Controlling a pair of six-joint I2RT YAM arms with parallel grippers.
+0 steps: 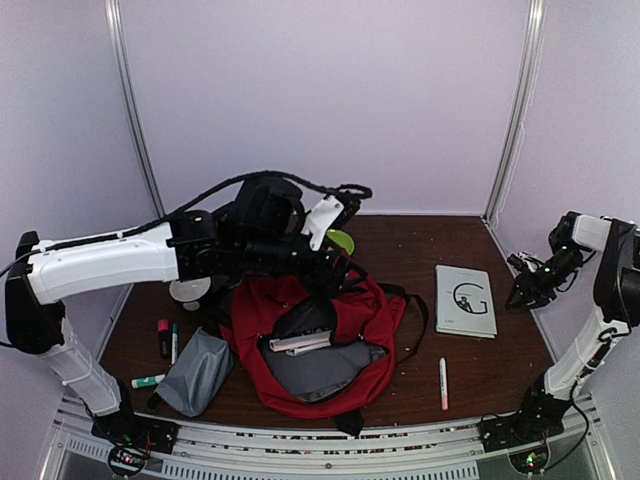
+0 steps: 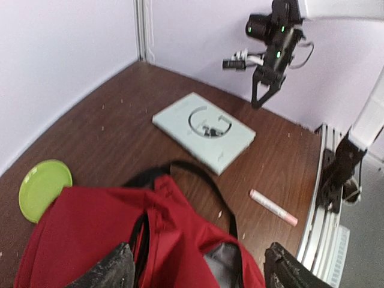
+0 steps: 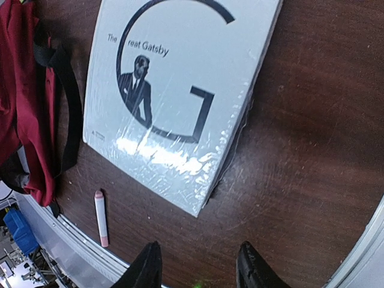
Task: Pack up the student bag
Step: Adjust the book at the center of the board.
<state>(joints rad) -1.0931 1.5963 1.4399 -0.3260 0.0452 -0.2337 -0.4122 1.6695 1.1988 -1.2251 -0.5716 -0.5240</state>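
Left pincer (image 2: pixel 198 259): released, jaws spread wide with nothing between them. It hangs directly over the open mouth of the student bag (image 2: pixel 84 231).

Right pincer (image 3: pixel 198 251): released, jaws apart and empty. It is raised above the bench (image 3: pixel 312 150) on the right side, just off one corner of a book (image 3: pixel 180 90).

The student bag lies flat at the middle of the bench with its zipper opening gaping. Grey fabric and a flat white-and-black item show inside. A black strap (image 3: pixel 67 102) loops out from the bag toward the book. The book, titled "The Great Gatsby", lies flat to the right of the bag.

A pink-tipped marker (image 3: pixel 101 217) lies nearer the front edge, apart from the book. A green plate (image 2: pixel 43 187) sits just beside the bag's far side. A grey pouch (image 1: pixel 195 372) lies just beside the bag's left side, with three markers (image 1: pixel 165 340) near it.
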